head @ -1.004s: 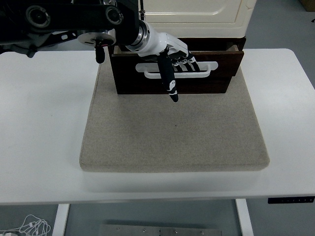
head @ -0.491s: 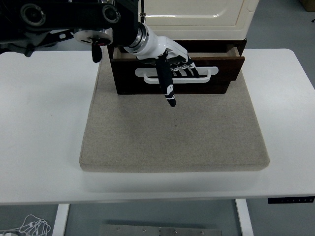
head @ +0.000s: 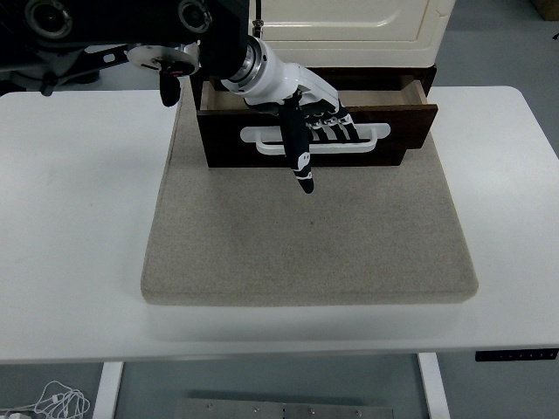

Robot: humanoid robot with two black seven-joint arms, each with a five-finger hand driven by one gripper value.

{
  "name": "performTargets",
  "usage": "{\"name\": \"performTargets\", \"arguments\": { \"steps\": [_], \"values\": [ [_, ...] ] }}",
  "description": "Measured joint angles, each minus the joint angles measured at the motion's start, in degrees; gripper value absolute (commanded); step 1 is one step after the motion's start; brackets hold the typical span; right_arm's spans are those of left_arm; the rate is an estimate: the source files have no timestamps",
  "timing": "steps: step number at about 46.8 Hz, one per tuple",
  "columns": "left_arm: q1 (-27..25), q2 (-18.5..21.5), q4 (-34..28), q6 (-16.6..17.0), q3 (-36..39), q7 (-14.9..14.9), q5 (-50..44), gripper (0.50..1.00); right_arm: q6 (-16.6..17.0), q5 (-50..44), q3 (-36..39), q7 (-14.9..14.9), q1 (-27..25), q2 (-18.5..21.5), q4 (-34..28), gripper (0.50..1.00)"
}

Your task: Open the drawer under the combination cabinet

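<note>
Head view shows the dark brown wooden drawer (head: 314, 131) sitting at the bottom of the cream-coloured combination cabinet (head: 349, 22), at the far end of a beige felt mat (head: 306, 227) that lies on the white worktop (head: 79, 218). The drawer is already partly pulled out: you can see a strip of its open interior behind the front panel, and its right corner pokes past the cabinet.

The left hand (head: 310, 118), black and white, comes in from the upper left and has its fingers (head: 336, 125) curled through the white loop-shaped handle (head: 316, 138) on the drawer front, so it's hooked onto the handle. One black digit, probably the thumb, sticks straight down in front of the panel and isn't gripping anything. The right hand isn't in the shot at all.

My take on doing this bit well: pull straight toward the near edge of the mat, in line with the drawer's slides, not sideways. The hook sits about at the handle's middle, which should help stop the drawer twisting and binding. Go slow and steady so the whole cabinet doesn't drag across the mat, and watch that the fingers don't slip out of the loop.
</note>
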Motion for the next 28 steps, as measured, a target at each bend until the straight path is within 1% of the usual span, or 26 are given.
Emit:
{"name": "performTargets", "arguments": {
  "steps": [17,28],
  "values": [
    [-0.77,0.94,-1.08,-2.51,-0.52,0.00,-0.03,1.000,0.00,0.02,0.00,0.00,0.01,0.00,0.00,0.926],
    [-1.34,1.62,-1.11,-4.74,-1.33,0.07,-0.03,1.000,0.00,0.02,0.00,-0.02,0.00,0.00,0.00,0.926]
  ]
}}
